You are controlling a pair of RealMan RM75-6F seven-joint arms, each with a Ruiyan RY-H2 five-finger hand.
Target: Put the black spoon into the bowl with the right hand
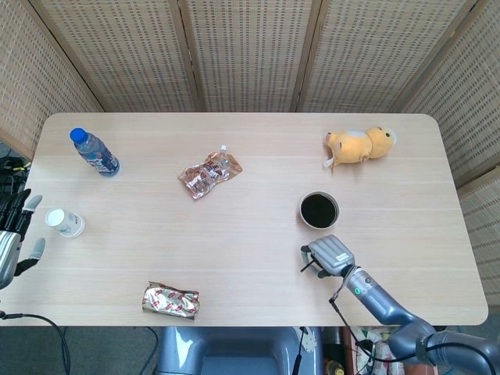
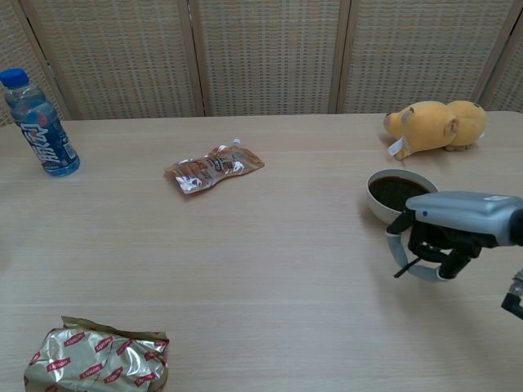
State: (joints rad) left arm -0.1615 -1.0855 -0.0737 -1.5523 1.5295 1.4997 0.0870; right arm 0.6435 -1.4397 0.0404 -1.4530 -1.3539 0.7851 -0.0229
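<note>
The bowl [image 1: 319, 210] [image 2: 401, 197] is white outside, dark inside, and stands right of the table's middle. My right hand [image 1: 329, 255] [image 2: 451, 225] hovers just in front of it, palm down, fingers curled under, lifted off the table. It grips the black spoon [image 2: 406, 267], whose thin handle sticks out down-left from under the fingers. In the head view only a dark tip of the spoon [image 1: 305, 267] shows beside the hand. My left hand [image 1: 14, 236] is off the table's left edge, fingers spread, holding nothing.
A yellow plush toy [image 1: 359, 145] [image 2: 435, 126] lies behind the bowl. A foil pouch [image 1: 208, 173] [image 2: 212, 168] is at centre, a blue bottle [image 1: 94, 152] [image 2: 37, 125] far left, a small white cup [image 1: 65, 223] by the left edge, a crumpled packet [image 1: 170, 300] [image 2: 96, 354] front left.
</note>
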